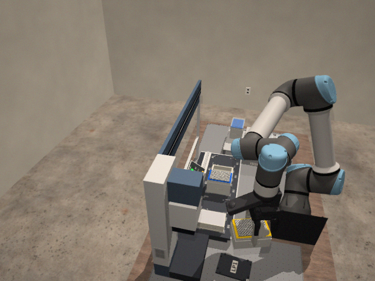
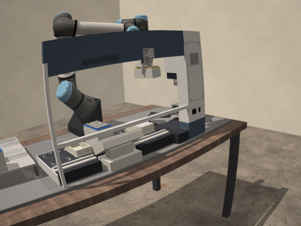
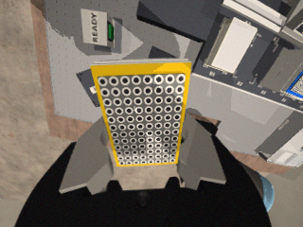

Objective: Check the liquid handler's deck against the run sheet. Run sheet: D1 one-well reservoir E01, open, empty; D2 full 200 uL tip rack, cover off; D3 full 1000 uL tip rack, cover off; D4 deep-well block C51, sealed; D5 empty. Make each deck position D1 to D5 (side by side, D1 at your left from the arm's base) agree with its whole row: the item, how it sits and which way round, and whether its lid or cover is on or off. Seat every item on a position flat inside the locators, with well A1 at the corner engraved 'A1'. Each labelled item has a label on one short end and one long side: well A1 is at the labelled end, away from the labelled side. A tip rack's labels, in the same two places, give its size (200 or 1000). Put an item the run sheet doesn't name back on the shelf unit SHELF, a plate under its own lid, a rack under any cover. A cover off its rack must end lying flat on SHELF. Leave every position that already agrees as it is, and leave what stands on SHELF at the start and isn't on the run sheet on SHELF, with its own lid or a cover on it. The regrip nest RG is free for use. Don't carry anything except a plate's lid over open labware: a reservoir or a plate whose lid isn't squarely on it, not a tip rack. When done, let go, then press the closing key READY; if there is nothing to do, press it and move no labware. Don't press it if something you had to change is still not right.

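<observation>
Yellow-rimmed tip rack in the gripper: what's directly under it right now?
The yellow-rimmed tip rack hides what lies straight below; around it show grey perforated board and the READY key.

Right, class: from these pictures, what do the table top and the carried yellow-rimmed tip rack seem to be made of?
Table top: looks like wood with a dark brown, lightly glossy finish, judging by its streaky grain.
Yellow-rimmed tip rack, gripped in the end effector: probably matte plastic, with a flat pale grey body, an evenly yellow frame and no grain or shine.
</observation>
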Controlling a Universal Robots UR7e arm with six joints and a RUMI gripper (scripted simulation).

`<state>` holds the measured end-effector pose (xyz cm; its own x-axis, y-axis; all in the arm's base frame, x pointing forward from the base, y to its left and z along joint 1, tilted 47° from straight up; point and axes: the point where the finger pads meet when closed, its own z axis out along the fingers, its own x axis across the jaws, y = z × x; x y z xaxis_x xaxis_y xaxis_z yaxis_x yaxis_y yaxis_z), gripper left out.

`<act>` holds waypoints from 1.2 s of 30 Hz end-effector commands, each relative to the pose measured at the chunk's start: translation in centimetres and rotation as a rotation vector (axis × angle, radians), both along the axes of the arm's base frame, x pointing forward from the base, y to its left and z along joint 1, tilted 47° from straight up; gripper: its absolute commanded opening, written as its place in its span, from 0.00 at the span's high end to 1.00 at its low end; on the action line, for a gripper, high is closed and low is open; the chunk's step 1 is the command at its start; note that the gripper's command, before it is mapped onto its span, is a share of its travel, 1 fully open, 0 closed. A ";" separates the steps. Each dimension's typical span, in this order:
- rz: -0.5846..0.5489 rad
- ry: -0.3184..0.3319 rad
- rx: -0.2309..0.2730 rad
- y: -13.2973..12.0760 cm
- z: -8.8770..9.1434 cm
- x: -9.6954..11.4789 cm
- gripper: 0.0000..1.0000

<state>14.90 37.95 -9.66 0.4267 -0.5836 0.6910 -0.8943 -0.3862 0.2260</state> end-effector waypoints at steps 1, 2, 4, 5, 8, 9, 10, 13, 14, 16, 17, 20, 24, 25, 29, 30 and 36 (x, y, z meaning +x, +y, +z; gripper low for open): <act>0.000 0.000 0.002 -0.1 0.2 0.0 1.00; 0.014 0.014 -0.001 -0.4 0.5 0.1 1.00; 0.014 0.014 -0.001 -0.4 0.5 0.1 1.00; 0.028 0.028 -0.004 -0.8 0.9 0.2 1.00; 0.030 0.031 -0.004 -1.8 2.0 0.4 1.00; 0.030 0.031 -0.004 -2.1 2.4 0.4 1.00; 0.030 0.031 -0.004 -2.5 2.7 0.5 1.00; 0.030 0.031 -0.004 -3.5 3.8 0.7 1.00; 0.030 0.031 -0.004 -3.8 4.2 0.7 1.00; 0.030 0.031 -0.004 -4.5 4.9 0.9 1.00; 0.030 0.031 -0.004 -4.8 5.3 0.9 1.00; 0.030 0.031 -0.005 -5.5 6.0 1.1 1.00; 0.030 0.031 -0.005 -5.9 6.4 1.1 1.00; 0.030 0.031 -0.005 -5.9 6.4 1.1 1.00; 0.007 0.007 0.000 -6.6 7.1 1.3 1.00; 0.007 0.007 0.000 -6.9 7.5 1.3 1.00; 0.007 0.007 0.000 -8.9 9.7 1.7 1.00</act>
<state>16.41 30.00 -1.14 0.4367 -0.5791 0.6885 -0.8895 -0.3927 0.2339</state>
